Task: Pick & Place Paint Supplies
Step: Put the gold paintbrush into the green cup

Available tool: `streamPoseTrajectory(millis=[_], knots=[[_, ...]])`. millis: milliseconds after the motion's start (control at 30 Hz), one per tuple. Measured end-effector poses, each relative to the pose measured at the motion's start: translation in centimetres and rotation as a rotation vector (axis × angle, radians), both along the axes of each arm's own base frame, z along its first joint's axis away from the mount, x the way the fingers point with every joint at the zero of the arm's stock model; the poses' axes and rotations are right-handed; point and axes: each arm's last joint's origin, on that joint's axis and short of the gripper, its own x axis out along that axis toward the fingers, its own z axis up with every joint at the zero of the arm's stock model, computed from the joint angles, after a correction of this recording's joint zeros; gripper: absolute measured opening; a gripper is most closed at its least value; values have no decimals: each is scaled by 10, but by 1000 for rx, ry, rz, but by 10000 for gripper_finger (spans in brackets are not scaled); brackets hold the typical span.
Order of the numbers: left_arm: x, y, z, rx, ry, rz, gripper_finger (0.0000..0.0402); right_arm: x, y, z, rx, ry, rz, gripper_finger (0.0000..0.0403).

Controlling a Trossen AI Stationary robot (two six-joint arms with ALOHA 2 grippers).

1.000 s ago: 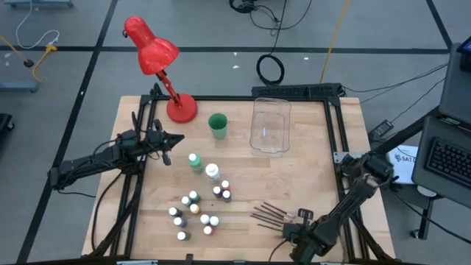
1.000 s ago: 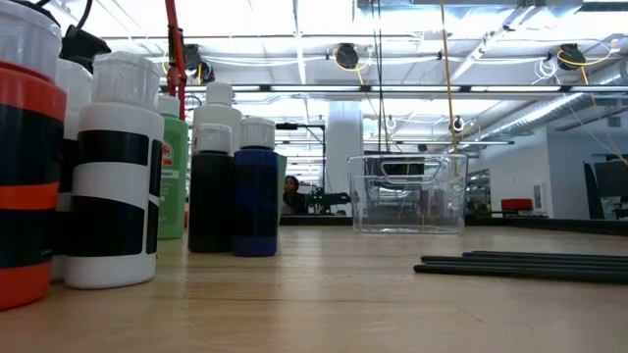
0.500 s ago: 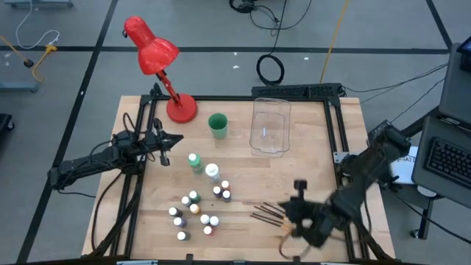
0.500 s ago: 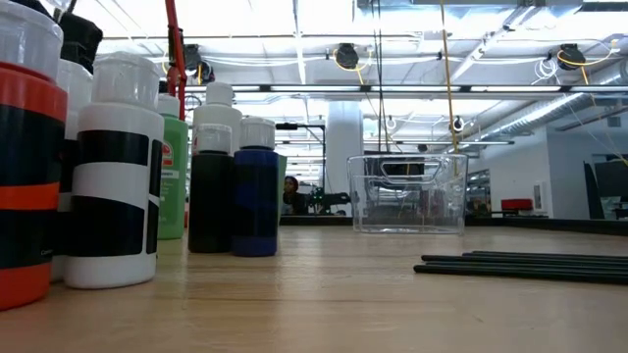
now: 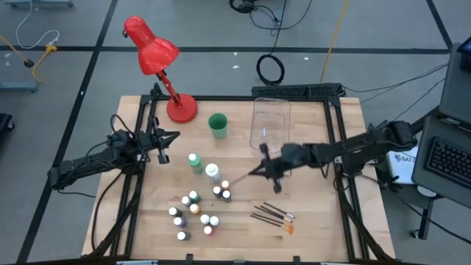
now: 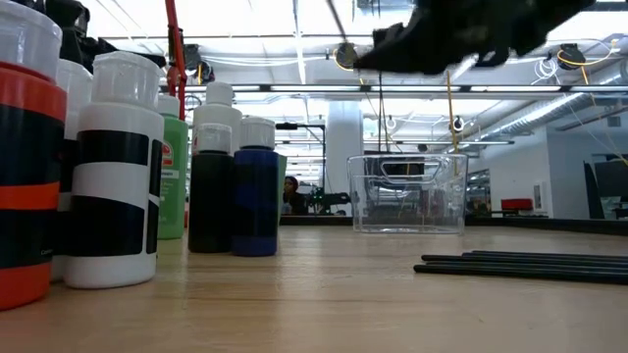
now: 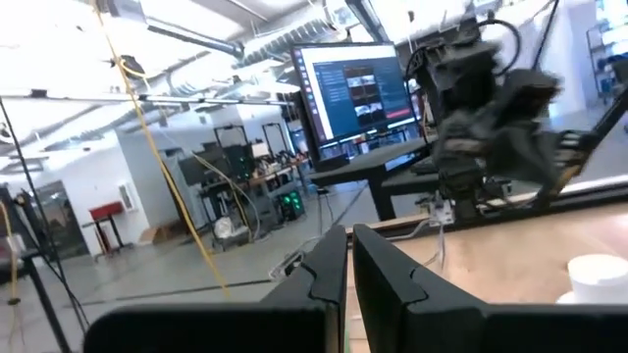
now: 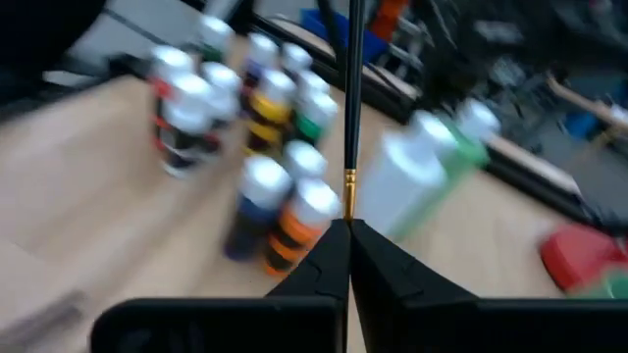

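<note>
My right gripper (image 5: 259, 171) is above the middle of the table (image 5: 309, 199), its jaws clamped on a thin brush (image 8: 351, 93). The other brushes (image 5: 271, 216) lie near the front edge, the small paint bottles (image 5: 193, 210) stand left of them. My left gripper (image 5: 168, 138) waits at the left side – jaws together, holding nothing.

Motion-blurred paint bottles (image 8: 257, 147), brush (image 8: 353, 88) top cropped
</note>
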Motion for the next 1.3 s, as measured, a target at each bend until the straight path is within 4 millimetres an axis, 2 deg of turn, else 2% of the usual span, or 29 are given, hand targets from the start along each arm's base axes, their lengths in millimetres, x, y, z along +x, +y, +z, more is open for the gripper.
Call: streamPoseTrajectory(millis=[67,167,700,1000,1133,1300], knots=[[0,0,0,38,10,12,26,-2,-15,-6,26,5,-19,0],[1,0,-1,47,26,15,26,-4,-24,-10,43,-10,-2,0],[7,3,-3,5,42,7,26,-4,-17,-7,19,-52,32,0],[7,4,-3,-81,20,32,26,-4,-17,-7,4,-60,37,0],[7,6,-5,-126,27,111,26,-4,-19,-7,-14,-63,37,0],[12,8,-5,-144,25,82,26,3,-25,-9,12,-109,77,0]])
